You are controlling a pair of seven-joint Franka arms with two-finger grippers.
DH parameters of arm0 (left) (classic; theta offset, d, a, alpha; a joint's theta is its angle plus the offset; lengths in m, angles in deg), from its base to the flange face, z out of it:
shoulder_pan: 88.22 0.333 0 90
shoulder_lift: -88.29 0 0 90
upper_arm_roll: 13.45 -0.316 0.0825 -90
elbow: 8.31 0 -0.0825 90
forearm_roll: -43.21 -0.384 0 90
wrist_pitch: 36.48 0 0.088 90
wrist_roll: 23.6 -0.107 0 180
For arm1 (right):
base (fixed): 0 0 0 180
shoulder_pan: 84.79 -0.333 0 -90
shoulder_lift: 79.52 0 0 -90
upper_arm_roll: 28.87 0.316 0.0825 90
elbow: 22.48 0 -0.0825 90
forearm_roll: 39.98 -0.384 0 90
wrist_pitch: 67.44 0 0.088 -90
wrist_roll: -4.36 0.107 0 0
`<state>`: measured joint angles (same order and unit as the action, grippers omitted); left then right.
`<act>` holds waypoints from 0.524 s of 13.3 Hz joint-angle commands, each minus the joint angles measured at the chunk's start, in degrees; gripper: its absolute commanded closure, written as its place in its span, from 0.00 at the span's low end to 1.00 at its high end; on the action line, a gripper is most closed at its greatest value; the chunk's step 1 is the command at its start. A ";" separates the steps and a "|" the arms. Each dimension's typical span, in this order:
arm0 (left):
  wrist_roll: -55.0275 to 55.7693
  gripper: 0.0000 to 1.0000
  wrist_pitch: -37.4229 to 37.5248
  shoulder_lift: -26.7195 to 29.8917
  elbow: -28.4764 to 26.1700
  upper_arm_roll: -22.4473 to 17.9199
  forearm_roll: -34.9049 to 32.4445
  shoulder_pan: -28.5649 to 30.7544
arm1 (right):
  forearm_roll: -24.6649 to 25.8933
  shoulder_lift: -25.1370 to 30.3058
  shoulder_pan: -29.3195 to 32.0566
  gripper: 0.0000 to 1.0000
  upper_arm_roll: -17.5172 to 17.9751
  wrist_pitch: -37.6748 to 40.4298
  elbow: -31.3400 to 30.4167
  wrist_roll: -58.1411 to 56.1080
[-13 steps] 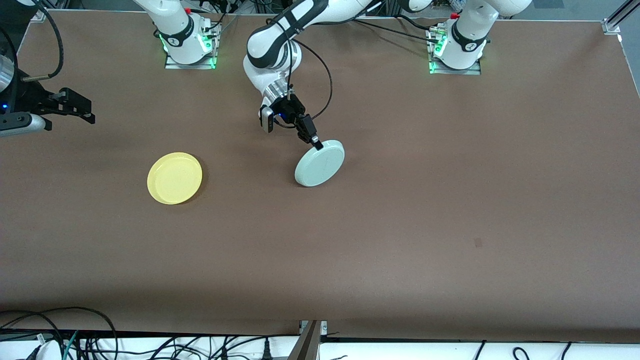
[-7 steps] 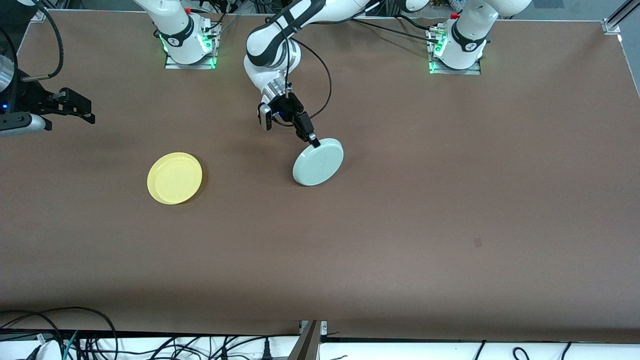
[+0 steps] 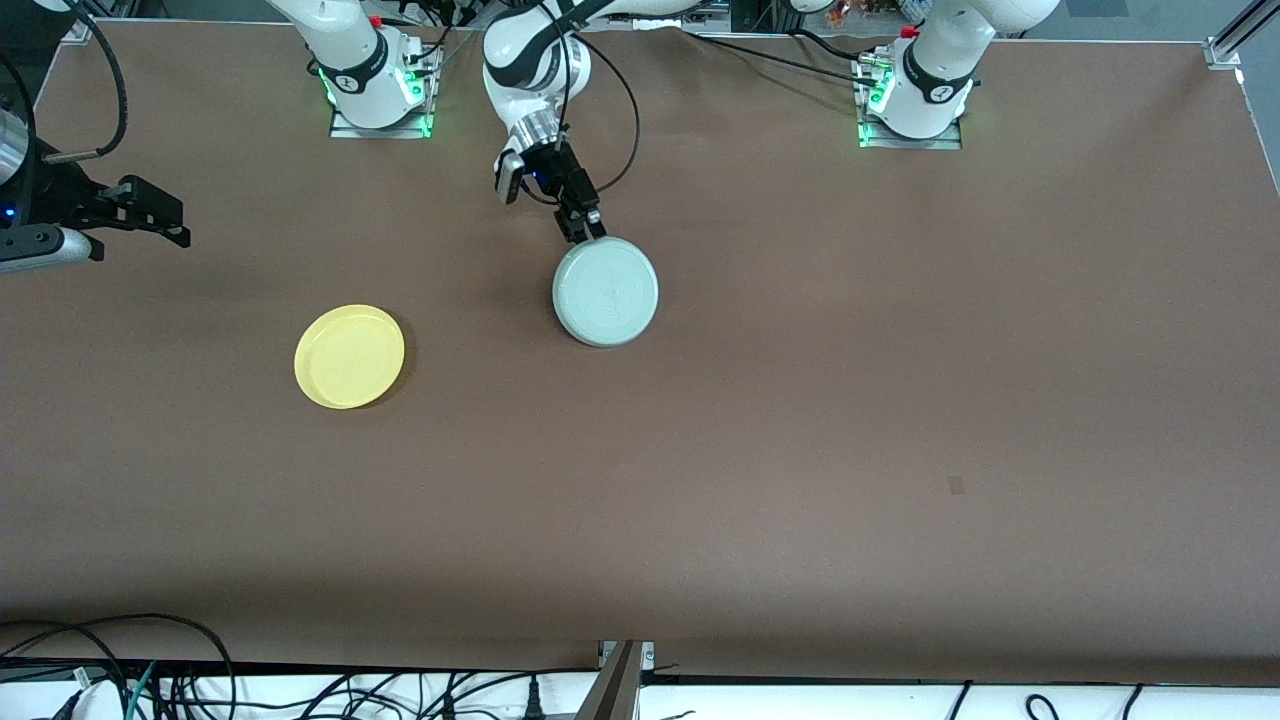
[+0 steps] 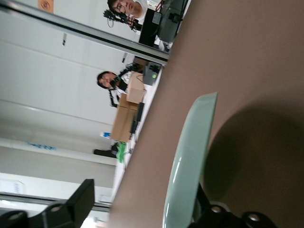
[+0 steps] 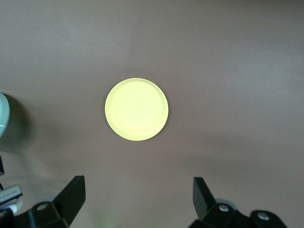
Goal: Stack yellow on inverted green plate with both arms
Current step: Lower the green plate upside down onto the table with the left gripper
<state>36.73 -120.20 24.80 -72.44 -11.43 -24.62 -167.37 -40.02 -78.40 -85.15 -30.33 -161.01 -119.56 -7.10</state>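
The green plate (image 3: 605,291) is near the table's middle, underside up with its concentric rings showing. My left gripper (image 3: 590,228) is at the plate's rim on the side toward the robot bases. In the left wrist view the green plate (image 4: 190,161) shows edge-on between the wide-open fingers (image 4: 71,204) of the left gripper (image 4: 145,190), close to one of them. The yellow plate (image 3: 349,356) lies rim up, nearer the right arm's end. My right gripper (image 3: 165,222) waits high over that end, and in its wrist view the right gripper (image 5: 137,179) is open and empty above the yellow plate (image 5: 136,109).
The brown table (image 3: 800,450) carries only the two plates. Both arm bases (image 3: 380,90) stand along the edge farthest from the front camera. Cables (image 3: 150,670) hang below the nearest edge. The green plate's rim (image 5: 2,116) shows at the right wrist view's border.
My left gripper has opened and drawn back toward the bases. The green plate went from tilted in its grip to underside up, shifting toward the right arm's end. The right arm stayed still.
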 commanded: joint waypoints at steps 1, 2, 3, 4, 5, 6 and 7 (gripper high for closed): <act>8.36 0.00 -5.45 -0.32 2.35 0.53 5.59 1.18 | -0.30 0.19 -0.16 0.00 -0.11 0.85 0.58 0.39; 12.58 0.00 -9.83 -0.05 2.35 0.53 6.91 2.49 | -0.30 0.19 -0.16 0.00 -0.11 0.85 0.67 0.39; 17.92 0.00 -16.40 -0.05 2.17 0.53 8.23 4.68 | -0.30 0.19 -0.16 0.00 -0.03 0.85 0.58 0.39; 22.24 0.00 -22.47 -0.05 2.08 0.53 9.20 6.53 | -0.30 0.19 -0.16 0.00 -0.11 0.85 0.58 0.48; 24.29 0.00 -27.23 -0.05 1.73 0.53 9.21 8.11 | -0.30 0.19 -0.16 0.00 -0.11 0.85 0.58 0.48; 24.83 0.00 -30.06 0.04 1.82 0.71 9.56 9.52 | -0.30 0.19 -0.16 0.00 -0.03 0.85 0.58 0.48; 25.10 0.00 -31.83 0.21 2.17 0.88 11.57 10.67 | -0.30 0.19 -0.16 0.00 -0.03 0.85 0.58 0.48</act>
<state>59.83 -148.86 24.79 -71.48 -11.35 -15.97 -158.88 -40.02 -78.39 -85.15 -30.33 -160.99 -119.56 -7.10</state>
